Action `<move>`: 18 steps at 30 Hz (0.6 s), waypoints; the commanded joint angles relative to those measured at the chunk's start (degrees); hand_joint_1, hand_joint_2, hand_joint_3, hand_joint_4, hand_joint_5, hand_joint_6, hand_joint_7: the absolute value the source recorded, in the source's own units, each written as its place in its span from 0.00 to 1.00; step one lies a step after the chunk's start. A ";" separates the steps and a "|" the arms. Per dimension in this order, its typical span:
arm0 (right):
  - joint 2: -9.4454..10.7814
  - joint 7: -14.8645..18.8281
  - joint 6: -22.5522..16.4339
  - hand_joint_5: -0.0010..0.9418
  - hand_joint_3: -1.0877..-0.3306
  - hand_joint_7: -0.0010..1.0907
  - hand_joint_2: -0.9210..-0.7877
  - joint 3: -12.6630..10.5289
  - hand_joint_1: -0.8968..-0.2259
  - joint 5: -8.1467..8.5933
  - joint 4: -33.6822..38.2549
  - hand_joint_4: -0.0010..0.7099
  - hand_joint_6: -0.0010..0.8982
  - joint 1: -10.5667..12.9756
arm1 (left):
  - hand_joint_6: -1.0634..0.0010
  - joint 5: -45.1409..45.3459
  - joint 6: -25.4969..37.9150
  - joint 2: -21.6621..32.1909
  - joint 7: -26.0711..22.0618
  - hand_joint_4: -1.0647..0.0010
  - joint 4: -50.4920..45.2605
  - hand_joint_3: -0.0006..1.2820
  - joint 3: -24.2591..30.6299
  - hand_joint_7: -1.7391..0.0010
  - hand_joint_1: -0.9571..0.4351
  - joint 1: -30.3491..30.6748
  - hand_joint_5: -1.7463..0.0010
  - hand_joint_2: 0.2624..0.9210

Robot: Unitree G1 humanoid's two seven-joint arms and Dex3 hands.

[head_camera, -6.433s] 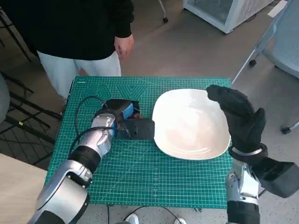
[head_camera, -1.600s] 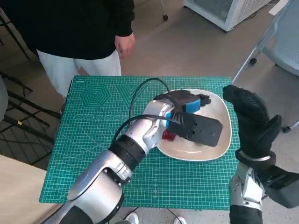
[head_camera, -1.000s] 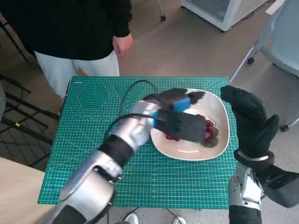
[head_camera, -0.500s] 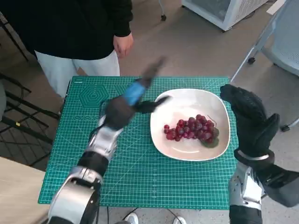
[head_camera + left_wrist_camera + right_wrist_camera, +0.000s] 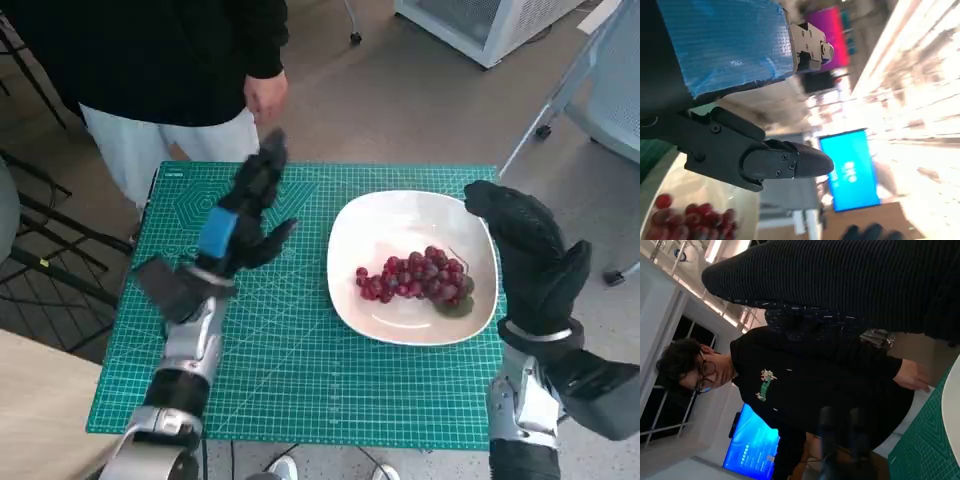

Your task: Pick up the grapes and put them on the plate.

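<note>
Red grapes lie on your white plate, toward its right side. Left hand is raised over the green mat — fingers spread, holding nothing. Right hand stands beside the plate's right rim — fingers extended, empty.

No words or numbers can be read in any view. The green cutting mat carries printed grid lines and geometric figures near the upper left of the head view, its edge markings too small to make out. The person's black top bears a small green print, and the blue screen pale marks, all illegible.
</note>
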 commanded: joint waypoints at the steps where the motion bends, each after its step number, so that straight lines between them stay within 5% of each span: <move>1: -0.10 0.40 0.44 0.00 0.69 0.20 0.00 0.30 0.55 -0.25 1.07 0.32 0.15 -0.07 | 0.82 -0.87 -0.45 -0.44 0.49 0.94 -4.60 0.22 0.34 0.99 0.29 2.96 1.00 1.00; 18: -0.50 0.83 1.29 0.00 0.68 0.21 0.00 0.67 0.55 -0.22 1.32 0.32 0.16 -1.00 | 0.73 -6.38 1.17 -0.48 -3.48 0.86 -7.35 0.21 1.76 0.97 0.32 7.33 0.98 1.00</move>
